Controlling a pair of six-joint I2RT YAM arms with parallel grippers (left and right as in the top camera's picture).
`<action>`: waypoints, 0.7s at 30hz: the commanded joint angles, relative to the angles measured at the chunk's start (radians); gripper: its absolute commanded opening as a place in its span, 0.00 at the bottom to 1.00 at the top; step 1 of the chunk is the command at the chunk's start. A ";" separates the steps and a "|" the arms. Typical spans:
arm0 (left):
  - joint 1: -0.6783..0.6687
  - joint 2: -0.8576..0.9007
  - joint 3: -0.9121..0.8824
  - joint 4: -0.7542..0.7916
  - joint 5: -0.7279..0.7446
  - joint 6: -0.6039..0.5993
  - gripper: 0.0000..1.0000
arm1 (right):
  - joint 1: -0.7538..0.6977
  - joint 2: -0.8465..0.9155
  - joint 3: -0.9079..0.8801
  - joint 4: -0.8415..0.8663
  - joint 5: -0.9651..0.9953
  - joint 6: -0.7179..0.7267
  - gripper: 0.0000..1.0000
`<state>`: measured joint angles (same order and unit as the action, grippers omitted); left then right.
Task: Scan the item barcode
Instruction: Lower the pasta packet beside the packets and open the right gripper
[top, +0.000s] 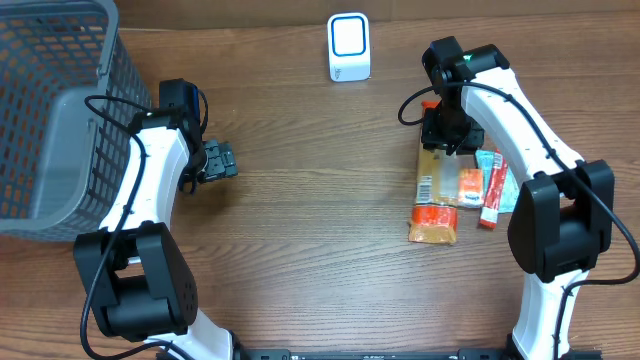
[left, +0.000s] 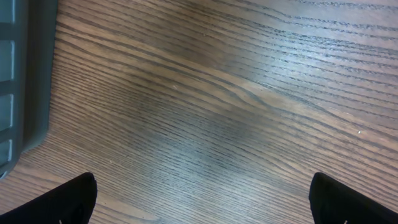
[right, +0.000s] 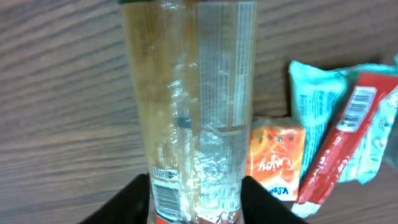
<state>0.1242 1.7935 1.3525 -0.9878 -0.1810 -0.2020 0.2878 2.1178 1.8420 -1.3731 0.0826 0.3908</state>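
Packet (top: 436, 190) lies under our right gripper (top: 447, 132)
We straddle it lengthwise, its long axis running near to far at the right; we cannot tell if we grip. Scanner (top: 349, 47) sits far-centre; left gripper (top: 220, 160) gapes empty.

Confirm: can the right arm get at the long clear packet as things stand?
Probably yes. The right pincer straddles the long clear packet, one finger on each side, with nothing covering it. The orange sachet only lies beside it.
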 joint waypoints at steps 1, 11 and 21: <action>-0.007 -0.021 0.004 0.001 -0.009 0.015 1.00 | -0.003 -0.030 0.009 0.003 0.005 -0.007 0.50; -0.007 -0.021 0.004 0.001 -0.010 0.015 1.00 | -0.005 -0.154 0.013 -0.008 0.005 -0.006 1.00; -0.007 -0.021 0.004 0.001 -0.010 0.015 1.00 | -0.005 -0.154 0.012 0.019 0.005 -0.006 1.00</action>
<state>0.1242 1.7935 1.3525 -0.9878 -0.1810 -0.2020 0.2878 1.9759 1.8420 -1.3590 0.0826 0.3855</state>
